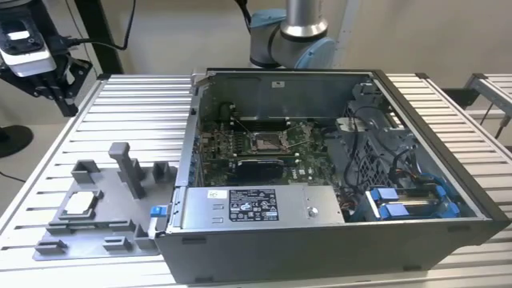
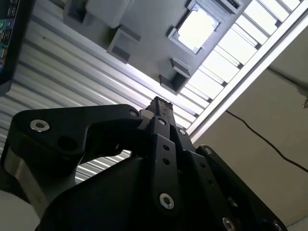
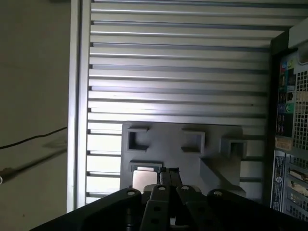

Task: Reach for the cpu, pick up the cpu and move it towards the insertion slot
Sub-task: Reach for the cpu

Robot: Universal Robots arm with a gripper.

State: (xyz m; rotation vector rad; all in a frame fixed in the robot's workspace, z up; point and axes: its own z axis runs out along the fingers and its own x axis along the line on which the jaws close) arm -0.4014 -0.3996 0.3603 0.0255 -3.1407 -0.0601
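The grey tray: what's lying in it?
The cpu, a silvery square chip, lies in one pocket of the grey tray. Whatever is beneath the chip is covered.

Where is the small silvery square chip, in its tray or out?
In: the silvery-white square chip lies flat in a recess of the grey plastic tray.

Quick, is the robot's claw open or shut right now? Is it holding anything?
Gripper: shut, holding nothing. The cpu lies in the grey tray.
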